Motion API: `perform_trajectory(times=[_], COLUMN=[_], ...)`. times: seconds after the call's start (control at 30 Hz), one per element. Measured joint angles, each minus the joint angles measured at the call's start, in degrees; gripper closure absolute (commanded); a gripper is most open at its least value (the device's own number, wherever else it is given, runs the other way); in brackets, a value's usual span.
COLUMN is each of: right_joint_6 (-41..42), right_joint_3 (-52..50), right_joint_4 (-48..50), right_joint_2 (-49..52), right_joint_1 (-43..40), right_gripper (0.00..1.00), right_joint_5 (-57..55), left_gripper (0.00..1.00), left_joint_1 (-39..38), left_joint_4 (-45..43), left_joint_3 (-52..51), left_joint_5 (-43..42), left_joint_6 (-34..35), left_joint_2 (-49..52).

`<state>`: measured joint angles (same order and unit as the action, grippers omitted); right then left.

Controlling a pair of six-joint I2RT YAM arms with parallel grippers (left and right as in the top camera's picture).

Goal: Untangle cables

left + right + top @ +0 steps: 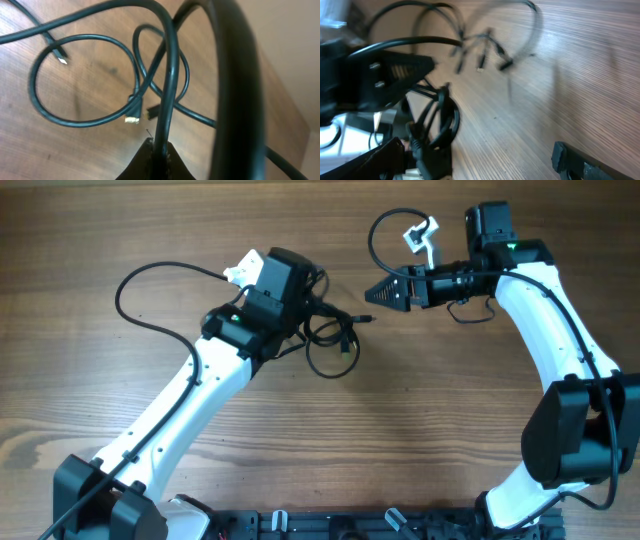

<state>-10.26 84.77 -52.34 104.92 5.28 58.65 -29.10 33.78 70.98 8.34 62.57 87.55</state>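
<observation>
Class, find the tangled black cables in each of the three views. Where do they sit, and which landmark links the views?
Overhead: the cables lie at centre, at the tip of the left arm.
Left wrist: loops fill the frame, one cord running into the left hand at bottom.
Right wrist: blurred, upper left of centre.
Shared landmark: the wood-grain table.

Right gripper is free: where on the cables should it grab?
Probably the plug end sticking out right of the cables, approached from the right: it juts clear of the loops toward the open right gripper, away from the left gripper's pinch.
</observation>
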Motion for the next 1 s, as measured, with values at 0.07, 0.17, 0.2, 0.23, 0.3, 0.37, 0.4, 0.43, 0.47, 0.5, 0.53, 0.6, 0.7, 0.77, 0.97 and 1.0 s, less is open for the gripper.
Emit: perform_trajectory(times=[0.07, 0.17, 0.2, 0.23, 0.3, 0.37, 0.4, 0.43, 0.47, 0.5, 0.53, 0.6, 0.7, 0.77, 0.97, 1.0], right_joint_6=[-7.4, -22.8, -26.1, -29.4, -32.6, -33.8, -34.2, -34.5, -34.6, -34.7, -34.8, -34.9, -34.8, -34.6, -31.4, -30.3], right_joint_3=[0.0, -0.1, -0.2, -0.2, -0.2, -0.2, -0.2, -0.2, -0.2, -0.2, -0.2, -0.2, -0.2, -0.2, -0.2, -0.2], right_joint_4=[-4.2, -13.4, -13.5, -13.2, -12.0, -11.4, -11.1, -10.8, -10.6, -10.4, -10.1, -9.5, -8.9, -8.9, -8.7, -8.7], right_joint_2=[0.0, 0.0, 0.0, 0.0, 0.0, 0.0, 0.0, 0.0, 0.0, 0.0, 0.0, 0.0, 0.0, 0.0, 0.0, 0.0], right_joint_1=[0.2, 0.5, 0.8, 1.2, 3.0, 5.3, 6.7, 7.5, 7.7, 7.7, 7.7, 7.7, 7.7, 7.7, 7.7, 7.7], right_gripper=[0.01, 0.17, 0.25, 0.46, 0.57, 0.57, 0.57, 0.57, 0.58, 0.62, 0.66, 0.69, 0.80, 0.87, 0.95, 0.95], right_joint_5=[2.9, 4.5, 4.8, 5.0, 5.5, 6.2, 7.1, 8.0, 8.6, 8.9, 10.0, 11.5, 13.8, 14.4, 14.4, 14.4], left_gripper=[0.96, 0.96, 0.96, 0.96, 0.96, 0.96, 0.96, 0.96, 0.96, 0.96, 0.96, 0.96, 0.96, 0.96, 0.96, 0.96], left_joint_1=[1.5, 4.6, 5.4, 6.4, 7.7, 7.7, 7.7, 7.8, 7.9, 7.9, 7.9, 7.9, 7.9, 7.9, 7.9, 7.8], left_joint_4=[2.3, 2.2, 2.1, 2.0, 1.8, 1.6, 1.6, 1.6, 1.6, 1.6, 1.6, 1.6, 1.6, 1.6, 1.6, 1.6], left_joint_3=[0.0, 0.0, 0.0, 0.0, 0.0, 0.0, 0.0, 0.0, 0.0, 0.0, 0.0, 0.0, 0.0, 0.0, 0.0, 0.0], left_joint_5=[-4.0, -10.2, -12.1, -14.6, -20.3, -23.9, -25.0, -25.4, -25.6, -25.8, -26.3, -26.6, -26.9, -26.9, -23.2, -21.6], left_joint_6=[-0.3, -2.3, -2.8, -3.4, -4.0, -4.0, -4.2, -4.4, -4.5, -4.5, -4.7, -4.7, -4.8, -4.9, -4.9, -4.8], left_joint_2=[0.0, 0.0, 0.0, 0.0, 0.0, 0.0, 0.0, 0.0, 0.0, 0.0, 0.0, 0.0, 0.0, 0.0, 0.0, 0.0])
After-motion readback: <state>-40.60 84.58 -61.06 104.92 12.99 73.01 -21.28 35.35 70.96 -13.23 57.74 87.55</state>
